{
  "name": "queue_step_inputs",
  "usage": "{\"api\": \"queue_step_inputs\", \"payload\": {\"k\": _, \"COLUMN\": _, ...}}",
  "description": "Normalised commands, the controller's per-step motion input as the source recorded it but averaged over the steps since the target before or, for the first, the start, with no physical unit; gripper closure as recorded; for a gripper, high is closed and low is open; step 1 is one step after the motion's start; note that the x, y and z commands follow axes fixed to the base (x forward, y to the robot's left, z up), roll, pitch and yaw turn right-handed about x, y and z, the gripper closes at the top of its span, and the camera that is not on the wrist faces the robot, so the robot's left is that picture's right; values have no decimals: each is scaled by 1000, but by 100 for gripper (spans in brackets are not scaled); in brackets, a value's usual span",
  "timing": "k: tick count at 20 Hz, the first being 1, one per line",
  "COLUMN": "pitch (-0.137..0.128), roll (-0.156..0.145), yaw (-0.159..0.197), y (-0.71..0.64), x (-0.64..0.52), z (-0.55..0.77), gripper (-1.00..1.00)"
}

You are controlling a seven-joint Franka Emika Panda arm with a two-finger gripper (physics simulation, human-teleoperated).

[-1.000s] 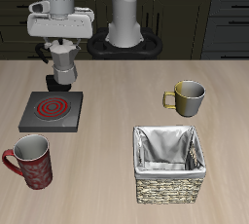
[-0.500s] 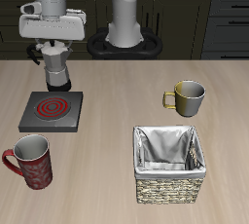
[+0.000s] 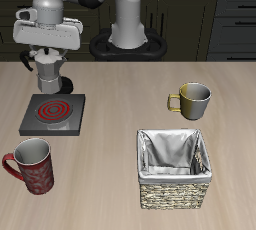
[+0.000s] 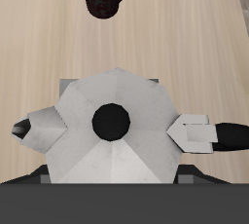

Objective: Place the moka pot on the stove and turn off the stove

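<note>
A: What showed, from left to right?

B: A red mug stood near the front. Behind it lay the stove, coil glowing red. The gripper was clenched on the moka pot, holding it in the air just behind the stove. An olive mug and a woven basket stood far right.

A: What could go wrong?

B: Lowered from there, I judged the pot might catch the stove's far edge and tip.

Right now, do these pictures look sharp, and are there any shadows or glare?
Exterior view: sharp and evenly lit, no visible shadows beside the basket and red mug, the stove coil glowing red. Wrist view: the moka pot fills the picture, crisp, no glare.
</note>
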Motion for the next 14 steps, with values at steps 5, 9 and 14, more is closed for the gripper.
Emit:
{"api": "queue_step_inputs", "payload": {"k": 5, "pitch": -1, "roll": -13, "yaw": -4, "y": -27, "x": 11, "z": -85, "gripper": 100}}
{"api": "queue_step_inputs", "payload": {"k": 9, "pitch": 19, "roll": -28, "yaw": -18, "y": -77, "x": 82, "z": -245, "gripper": 100}}
{"api": "queue_step_inputs", "payload": {"k": 14, "pitch": 7, "roll": -3, "yaw": -15, "y": 37, "x": 54, "z": -100, "gripper": 100}}
